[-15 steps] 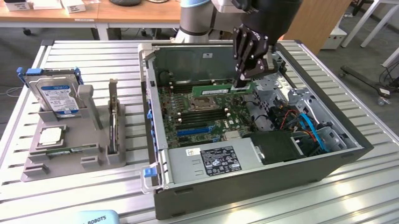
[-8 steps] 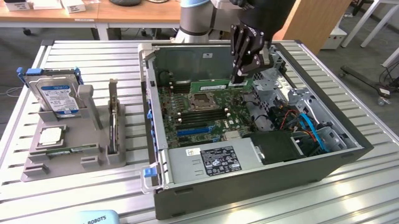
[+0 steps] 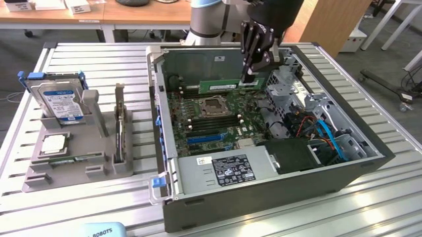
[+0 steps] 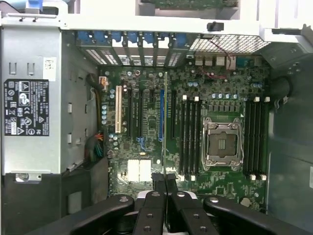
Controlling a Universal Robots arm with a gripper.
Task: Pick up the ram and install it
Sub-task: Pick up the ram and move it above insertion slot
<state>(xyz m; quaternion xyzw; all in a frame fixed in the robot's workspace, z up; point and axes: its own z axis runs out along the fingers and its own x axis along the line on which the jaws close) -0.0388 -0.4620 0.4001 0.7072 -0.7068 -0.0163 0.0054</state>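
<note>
ram (image 3: 223, 85) is in my grip, long edge level, hanging inside the open case (image 3: 264, 197) over the motherboard, on the near side of the CPU socket (image 3: 212, 106). In the wrist view it runs edge-on as a thin line (image 4: 164, 127) straight out from my fingertips.

gripper (image 3: 250, 76) is closed down on the stick's upper edge, jaws nearly together with only the board's thickness between them. Same grip seen from the wrist (image 4: 164, 180).

Step, as I judge it: pick is done and this is the carry/align phase of the install. The stick looks clear of the board, not seated, though I can't tell the exact gap from here.

Alignment: the edge-on line sits between the blue expansion slot (image 4: 161, 115) and the nearest bank of memory slots (image 4: 188, 137). It's parallel to them but not clearly over one. A second bank (image 4: 254, 137) lies on the other side of the socket (image 4: 222, 142).

What seating calls for, in my judgement: a small sideways correction onto one slot, stick kept square and vertical, notch matched to the key, end latches open, then a straight even push. Notch and latch state are too small to read.
</note>
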